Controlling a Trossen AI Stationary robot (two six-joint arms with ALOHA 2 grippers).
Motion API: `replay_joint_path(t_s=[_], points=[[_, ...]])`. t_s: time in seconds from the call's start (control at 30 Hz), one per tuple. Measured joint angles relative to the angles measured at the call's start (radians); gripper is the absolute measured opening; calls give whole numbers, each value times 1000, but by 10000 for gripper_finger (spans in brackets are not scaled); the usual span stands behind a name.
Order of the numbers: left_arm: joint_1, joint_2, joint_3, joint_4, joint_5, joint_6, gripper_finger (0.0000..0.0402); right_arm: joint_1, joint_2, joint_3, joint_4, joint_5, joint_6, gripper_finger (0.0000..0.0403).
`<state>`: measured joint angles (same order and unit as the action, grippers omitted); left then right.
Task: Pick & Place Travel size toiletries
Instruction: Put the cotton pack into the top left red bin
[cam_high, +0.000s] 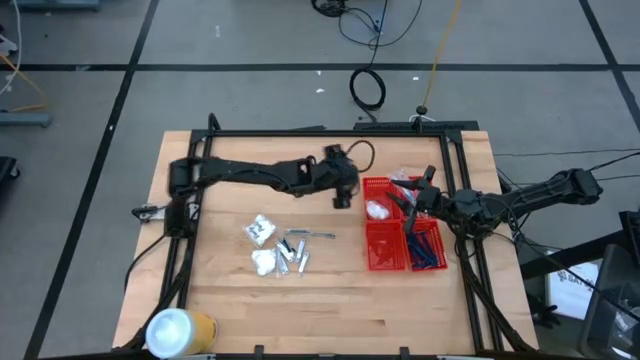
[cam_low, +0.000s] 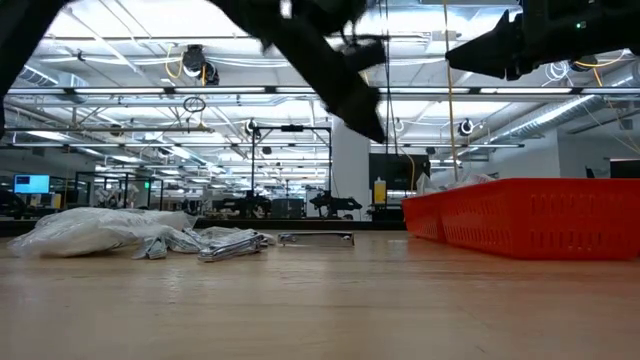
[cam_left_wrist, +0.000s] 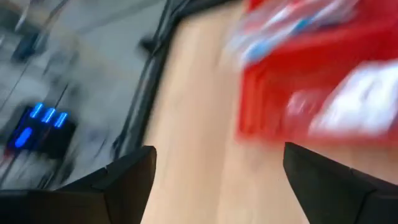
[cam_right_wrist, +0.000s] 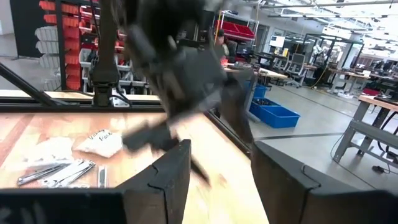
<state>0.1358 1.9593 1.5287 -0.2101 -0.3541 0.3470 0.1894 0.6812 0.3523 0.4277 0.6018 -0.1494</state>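
Loose travel size toiletries lie on the wooden table left of the middle: white crinkly packets (cam_high: 262, 230), short silver tubes (cam_high: 295, 252) and a slim razor (cam_high: 312, 234). The red basket (cam_high: 372, 258) stands to their right and holds a white packet (cam_high: 378, 210) and blue-handled pieces (cam_high: 428, 250). My left gripper (cam_high: 343, 197) hovers open beside the basket's far left corner with nothing between its fingers (cam_left_wrist: 134, 171). Over the basket's far part, my right gripper (cam_high: 405, 198) is open and empty too.
A large white-and-yellow roll (cam_high: 180, 330) lies at the near left corner. A black frame (cam_high: 330, 131) runs along the table's far and side edges. Bare wood lies in front of the toiletries and the basket.
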Motion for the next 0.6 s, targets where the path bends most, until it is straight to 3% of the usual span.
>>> replay_joint_path(t_s=[0.07, 0.23, 0.6], points=[[-1, -64, 2, -177, -27, -82, 348, 0, 0, 0, 2, 0, -6, 155], [3, -195, -67, -539, 94, -348, 349, -1, 0, 0, 8, 0, -32, 155], [-103, -455, -594, -496, 111, -881, 349, -15, 0, 0, 6, 0, -58, 155]])
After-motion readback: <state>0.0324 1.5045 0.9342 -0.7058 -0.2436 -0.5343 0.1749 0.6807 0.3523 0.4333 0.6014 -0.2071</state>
